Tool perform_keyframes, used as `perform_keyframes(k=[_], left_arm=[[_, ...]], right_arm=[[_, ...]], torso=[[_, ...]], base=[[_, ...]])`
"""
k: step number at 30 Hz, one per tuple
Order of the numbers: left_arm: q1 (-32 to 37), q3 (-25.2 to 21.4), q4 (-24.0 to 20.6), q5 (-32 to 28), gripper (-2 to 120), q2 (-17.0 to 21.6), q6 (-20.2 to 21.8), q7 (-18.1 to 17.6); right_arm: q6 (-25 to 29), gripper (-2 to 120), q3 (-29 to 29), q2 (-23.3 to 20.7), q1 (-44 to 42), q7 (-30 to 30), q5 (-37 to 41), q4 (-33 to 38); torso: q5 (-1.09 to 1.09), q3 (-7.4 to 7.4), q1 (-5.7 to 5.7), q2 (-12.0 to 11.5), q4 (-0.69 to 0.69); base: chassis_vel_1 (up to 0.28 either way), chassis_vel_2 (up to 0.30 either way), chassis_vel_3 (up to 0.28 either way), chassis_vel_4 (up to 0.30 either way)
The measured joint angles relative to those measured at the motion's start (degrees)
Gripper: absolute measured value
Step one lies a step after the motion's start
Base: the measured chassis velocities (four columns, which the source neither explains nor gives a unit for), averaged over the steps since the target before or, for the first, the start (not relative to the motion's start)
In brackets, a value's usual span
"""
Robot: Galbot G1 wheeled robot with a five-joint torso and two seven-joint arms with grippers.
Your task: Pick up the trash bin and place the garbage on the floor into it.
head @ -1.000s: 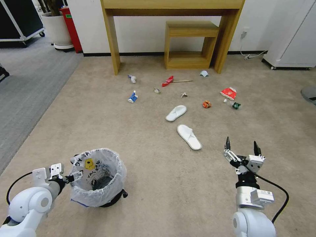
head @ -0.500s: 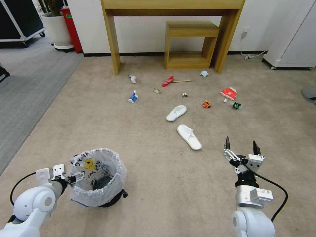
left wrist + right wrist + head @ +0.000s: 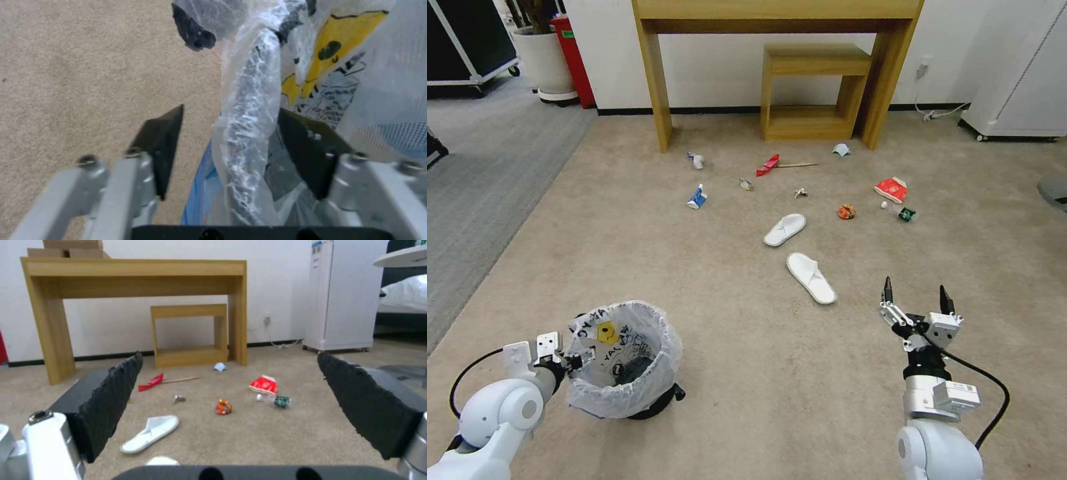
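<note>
A: Bin liner (image 3: 627,360)?
B: Translucent white, black lettering, a yellow patch.
A: The litter?
B: White slippers (image 3: 811,277), red wrapper (image 3: 890,189), blue-white carton (image 3: 696,197), on beige carpet (image 3: 747,320)

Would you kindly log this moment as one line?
left tool: closing, straddling trash bin rim | right tool: open, idle above floor | garbage: on floor

The room is bright, with even and soft light that seems to come from above. Shadows are weak: a small one lies under the trash bin (image 3: 624,360) and under the wooden table (image 3: 774,13). The plastic bag (image 3: 249,126) gives white glare. Both wrist views are blurry; the head view bends at its edges.
</note>
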Motion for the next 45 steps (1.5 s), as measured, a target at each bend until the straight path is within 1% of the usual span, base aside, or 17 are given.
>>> perform_keyframes(k=[1, 2, 5, 6, 7, 8, 10, 11, 12, 13, 22, 27, 28, 31, 33, 37, 45], left_arm=[[0.2, 0.1, -0.2, 0.0, 50, 0.0, 0.0, 0.0], [0.2, 0.1, -0.2, 0.0, 50, 0.0, 0.0, 0.0], [1.0, 0.3, -0.9, 0.3, 34, 0.1, 0.0, 0.0], [1.0, 0.3, -0.9, 0.3, 34, 0.1, 0.0, 0.0], [1.2, 0.3, -1.1, 0.5, 31, 0.0, 0.0, 0.0], [1.6, 0.3, -1.4, 0.7, 23, -0.1, 0.1, 0.1], [1.7, 0.3, -1.7, 0.7, 21, -0.3, 0.1, 0.1], [1.9, 0.2, -1.9, 0.8, 15, -0.5, 0.1, 0.1], [2.0, 0.1, -2.2, 0.9, 13, -0.6, 0.1, 0.1], [2.6, -0.3, -3.0, 0.9, 3, -0.9, 0.2, 0.3], [3.4, -1.5, -4.1, 0.8, 2, -1.9, 0.1, 0.5], [3.2, -3.2, -5.6, 0.0, 1, -3.2, -0.3, 0.5], [3.2, -3.8, -6.5, -0.4, 0, -3.4, -0.4, 0.0], [3.4, -4.5, -8.1, -1.1, 0, -3.6, -0.4, -0.4], [4.0, -5.3, -10.4, -1.8, 0, -3.7, -0.3, -0.7], [4.7, -6.0, -12.6, -2.9, 0, -3.8, -0.1, -1.6], [7.1, -7.8, -16.7, -3.3, 0, -4.1, -0.1, -1.9]], right_arm=[[0.0, 100, 0.0, 0.0, -0.1, 0.0, 0.0, 0.2], [0.0, 100, 0.0, 0.0, -0.1, 0.0, 0.0, 0.2], [0.1, 100, 0.0, 0.0, -0.4, -0.1, 0.0, 0.6], [0.1, 100, 0.0, 0.0, -0.4, -0.1, 0.0, 0.6], [0.1, 100, 0.0, 0.0, -0.5, -0.1, 0.0, 0.7], [0.2, 100, 0.0, 0.0, -0.7, -0.1, 0.0, 0.7], [0.3, 100, 0.0, 0.0, -0.8, -0.1, 0.0, 0.8], [0.4, 100, 0.0, -0.1, -1.0, -0.1, 0.0, 0.8], [0.5, 100, 0.0, -0.1, -1.1, -0.1, 0.0, 0.9], [0.7, 100, 0.0, -0.3, -1.3, 0.0, 0.1, 1.1], [0.6, 100, -0.2, -0.7, -1.8, 0.1, 0.6, 1.8], [0.1, 100, -0.2, -1.3, -2.2, 0.4, 0.9, 2.2], [-0.3, 100, -0.2, -1.6, -2.4, 0.5, 1.2, 2.5], [-0.8, 100, -0.3, -1.8, -2.7, 0.5, 1.6, 3.0], [-1.0, 100, -0.2, -2.0, -3.1, 0.6, 1.8, 3.4], [-1.0, 100, -0.2, -2.1, -3.7, 0.6, 2.1, 3.9], [-1.0, 100, -0.1, -3.4, -4.5, 0.9, 3.5, 4.8]], torso=[[0.0, 0.0, 0.0, 0.0, 0.0], [0.0, 0.0, 0.0, 0.0, 0.0], [-0.01, 0.0, 0.0, 0.0, 0.0], [-0.01, 0.0, 0.0, 0.0, 0.0], [-0.01, 0.0, 0.0, 0.0, 0.0], [0.0, 0.0, 0.0, 0.0, 0.0], [0.0, 0.0, 0.0, 0.0, 0.0], [0.0, 0.0, 0.0, 0.0, 0.0], [0.0, 0.0, 0.0, 0.0, 0.0], [0.0, 0.0, 0.0, 0.0, 0.0], [-0.05, 0.02, 0.0, 0.0, 0.0], [-0.08, 0.02, 0.0, 0.0, -0.01], [-0.04, 0.02, 0.0, 0.0, -0.01], [-0.02, 0.02, 0.0, 0.0, -0.01], [-0.01, 0.01, 0.0, 0.0, -0.01], [-0.01, 0.01, 0.0, 0.0, -0.01], [-0.01, 0.0, 0.0, 0.0, -0.01]], base=[[0.0, 0.0, 0.0, 0.0], [0.0, 0.0, 0.0, 0.0], [0.0, 0.0, 0.0, 0.0], [0.0, 0.0, 0.0, 0.0], [0.0, 0.0, 0.0, 0.0], [0.0, 0.0, 0.0, 0.0], [0.0, 0.0, 0.0, 0.0], [0.0, 0.0, 0.0, 0.0], [0.0, 0.0, 0.0, 0.0], [0.0, 0.0, 0.0, 0.0], [0.0, 0.0, 0.0, 0.0], [0.0, 0.0, 0.0, 0.0], [0.0, 0.0, 0.0, 0.0], [0.0, 0.0, 0.0, 0.0], [0.0, 0.0, 0.0, 0.0], [0.0, 0.0, 0.0, 0.0], [0.0, 0.0, 0.0, 0.0]])
